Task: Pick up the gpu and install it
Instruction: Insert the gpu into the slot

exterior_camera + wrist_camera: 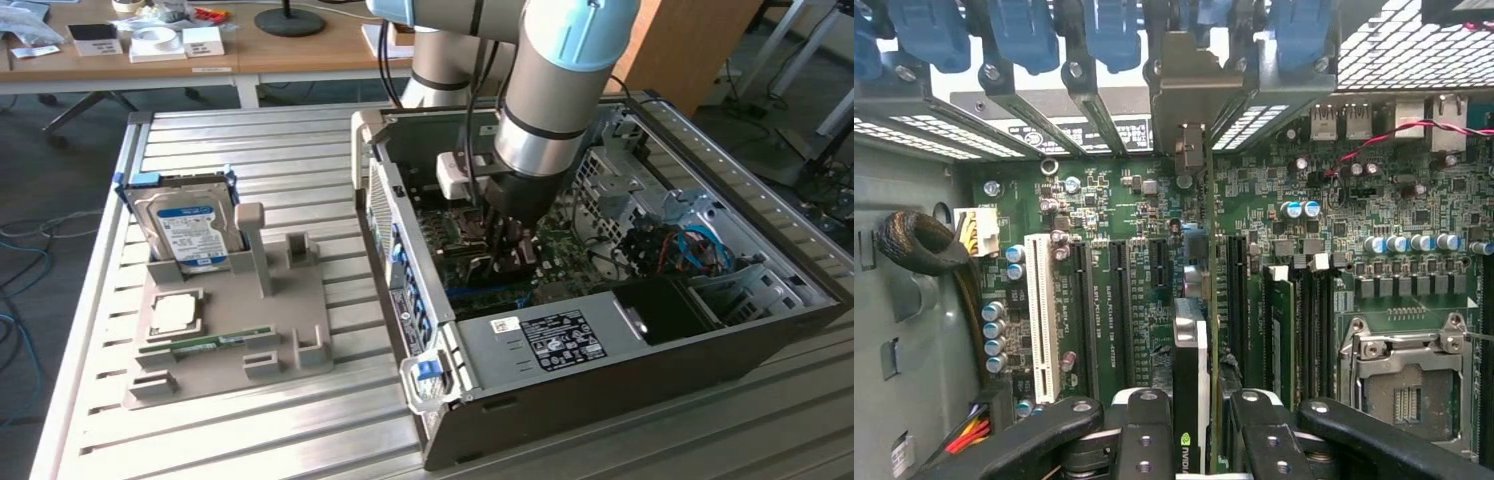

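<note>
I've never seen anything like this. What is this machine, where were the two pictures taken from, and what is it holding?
The grey and blue tube is a robot arm, reaching down into an open computer case that lies on a metal table. One picture comes from a camera standing off to the side. The other comes from a camera on the arm's wrist, looking past its gripper at the motherboard. The gripper is closed on the gpu, a graphics card seen edge-on, among the motherboard's long slots. On the exterior view's left, a grey tray holds a hard drive, a processor chip and a memory stick.
</note>
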You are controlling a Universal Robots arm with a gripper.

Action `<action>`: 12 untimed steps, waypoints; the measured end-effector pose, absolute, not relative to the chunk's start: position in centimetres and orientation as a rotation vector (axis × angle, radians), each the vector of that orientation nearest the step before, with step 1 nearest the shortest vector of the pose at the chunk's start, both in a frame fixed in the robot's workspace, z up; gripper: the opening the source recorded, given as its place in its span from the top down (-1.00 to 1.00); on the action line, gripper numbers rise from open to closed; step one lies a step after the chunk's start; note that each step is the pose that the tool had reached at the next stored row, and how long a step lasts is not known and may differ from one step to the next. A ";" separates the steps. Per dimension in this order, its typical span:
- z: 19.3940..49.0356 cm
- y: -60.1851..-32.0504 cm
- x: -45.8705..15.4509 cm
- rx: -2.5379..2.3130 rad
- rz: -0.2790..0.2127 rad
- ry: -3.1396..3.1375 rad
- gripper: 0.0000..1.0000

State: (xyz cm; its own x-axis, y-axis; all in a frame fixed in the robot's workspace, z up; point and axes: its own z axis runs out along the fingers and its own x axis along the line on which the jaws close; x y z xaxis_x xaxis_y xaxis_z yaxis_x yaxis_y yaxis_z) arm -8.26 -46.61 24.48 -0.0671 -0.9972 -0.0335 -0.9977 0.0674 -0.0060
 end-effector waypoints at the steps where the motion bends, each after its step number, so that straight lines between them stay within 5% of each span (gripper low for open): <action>1: 24.5 -46.6 -8.3 -2.126 0.029 2.274 0.47; 12: 24.3 -46.6 -8.3 -2.126 0.028 2.274 0.47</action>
